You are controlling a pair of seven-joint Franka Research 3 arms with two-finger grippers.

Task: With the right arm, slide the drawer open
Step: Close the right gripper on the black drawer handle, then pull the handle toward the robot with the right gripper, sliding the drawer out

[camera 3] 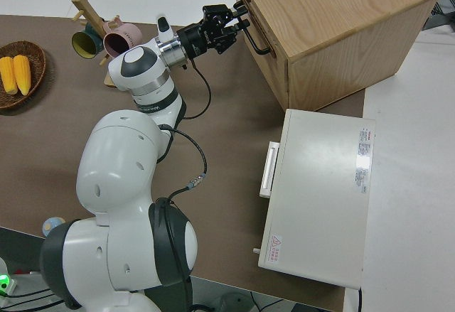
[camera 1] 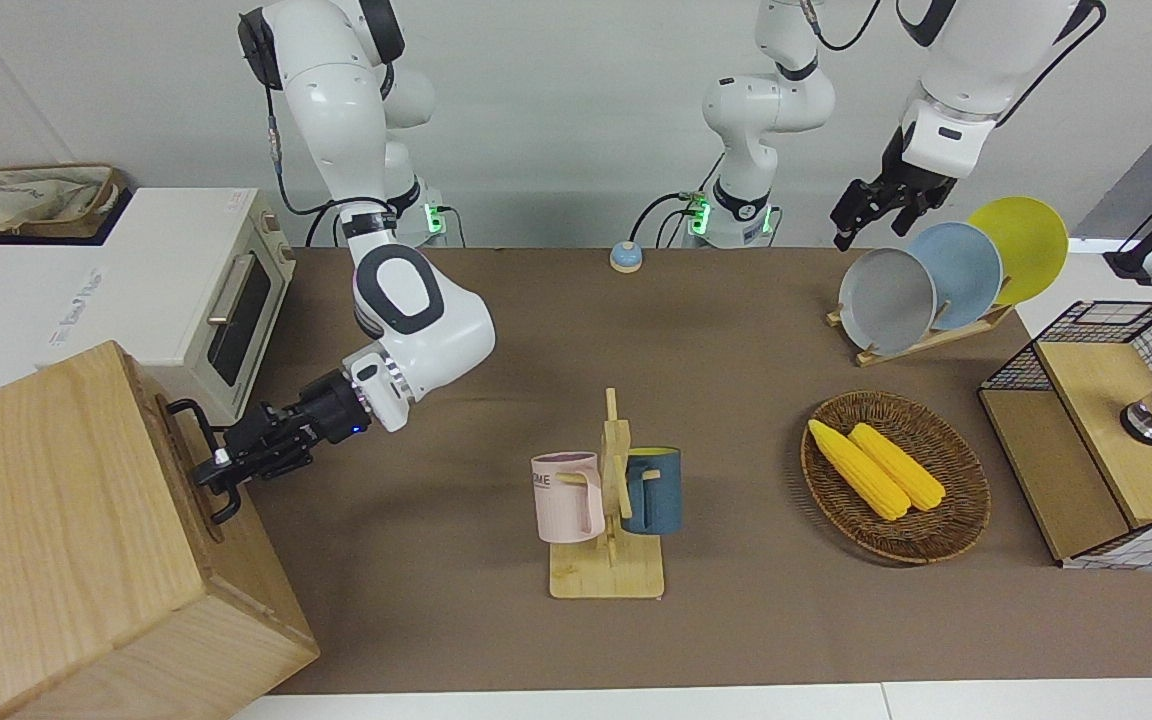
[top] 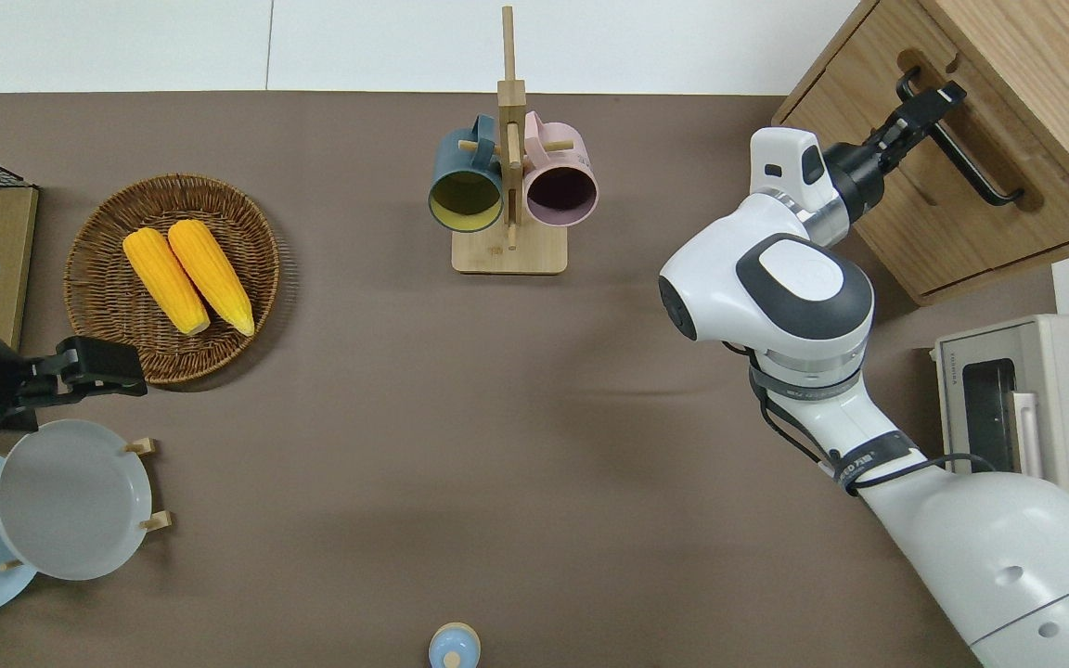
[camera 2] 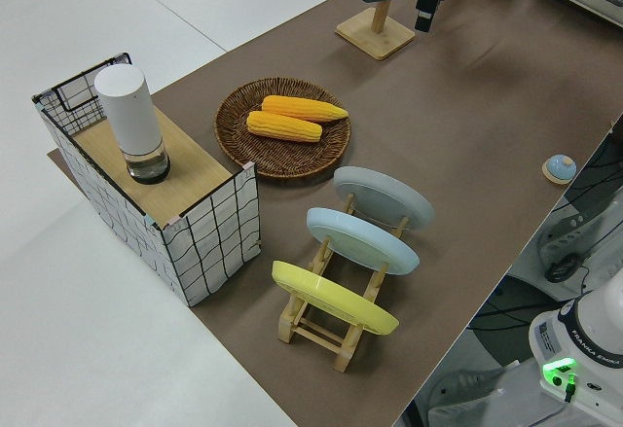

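Observation:
The drawer point(top: 961, 218) is the flat pale-wood front in a wooden cabinet point(camera 1: 56, 520) at the right arm's end of the table, and it sits flush and closed. Its black bar handle point(top: 980, 167) also shows in the front view point(camera 1: 194, 425) and the right side view point(camera 3: 257, 42). My right gripper point(top: 935, 100) reaches sideways to the handle, on the part of the bar farther from the robots. Its fingers are closing around the bar in the front view point(camera 1: 216, 468) and the right side view point(camera 3: 238, 15). The left gripper point(camera 1: 866, 225) is parked and open.
A white toaster oven point(camera 1: 226, 300) stands beside the cabinet, nearer to the robots. A mug rack point(camera 1: 608, 500) stands mid-table. Toward the left arm's end are a wicker basket point(camera 1: 966, 500) with corn, a plate rack point(camera 1: 936, 275) and a wire crate point(camera 1: 1106, 430). A blue bell point(camera 1: 626, 258) sits near the robots.

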